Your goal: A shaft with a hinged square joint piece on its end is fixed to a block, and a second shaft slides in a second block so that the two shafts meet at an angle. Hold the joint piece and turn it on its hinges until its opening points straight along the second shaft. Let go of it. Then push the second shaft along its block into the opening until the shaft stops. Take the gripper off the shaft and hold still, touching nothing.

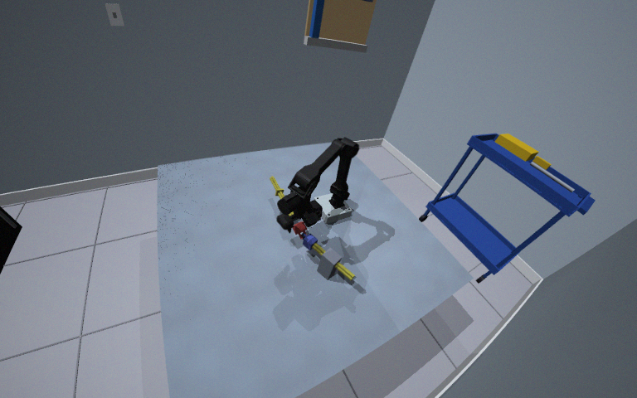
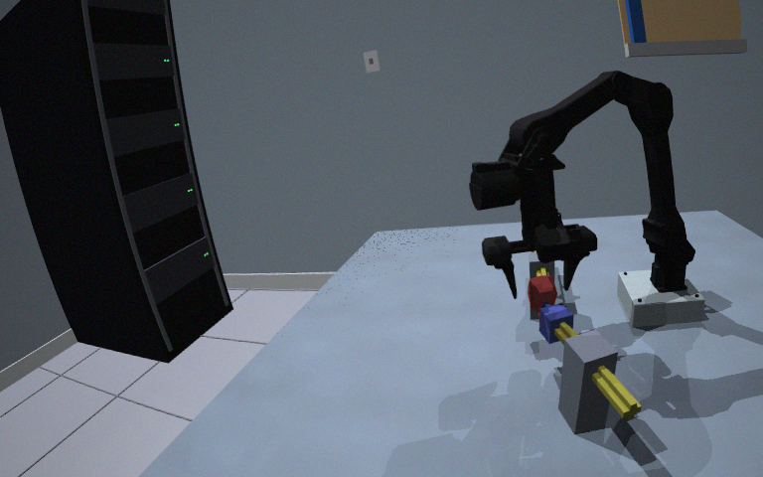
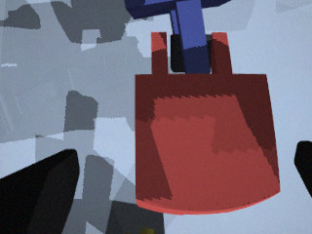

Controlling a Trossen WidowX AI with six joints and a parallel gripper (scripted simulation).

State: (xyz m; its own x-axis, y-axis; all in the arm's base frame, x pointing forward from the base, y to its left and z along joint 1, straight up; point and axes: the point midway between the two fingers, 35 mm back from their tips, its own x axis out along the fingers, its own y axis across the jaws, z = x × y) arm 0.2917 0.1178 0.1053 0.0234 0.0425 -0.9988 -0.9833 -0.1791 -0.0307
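Pale blue, faintly mottled table top [image 1: 225,328] [image 2: 315,394], set against grey walls, over light tiled flooring [image 1: 41,300] [image 2: 73,388]. Beyond its edge: one blue two-shelf cart [image 1: 474,230], top view, carrying yellow blocks; one tall black equipment rack [image 2: 50,185] with small green lights, exterior view.

Item: black six-joint arm [image 1: 323,162] [image 2: 585,103], mounted on a light grey base plate [image 1: 345,216] [image 2: 664,317], reaching over the work.

Item: black gripper [image 2: 539,293] [image 3: 191,158], pointing down, its two tapering fingers spread wide and pinching nothing. One finger stands at either side of the joint piece, apart from it in the wrist view.

Item: red square joint piece [image 1: 299,228] [image 2: 541,291] [image 3: 205,146], located between the spread fingers, its two prongs hinged to a blue square coupling [image 1: 309,240] [image 2: 556,323] [image 3: 192,24].

Item: fluted yellow shaft [image 1: 345,271] [image 2: 616,391], passing through an upright grey block [image 1: 329,262] [image 2: 585,388], the blue coupling on its inner end.

Item: second yellow shaft [image 1: 278,190] [image 2: 541,271], lying beyond the red piece, partly hidden by the arm in the top view. Whether its tip sits in the opening, cannot be told.
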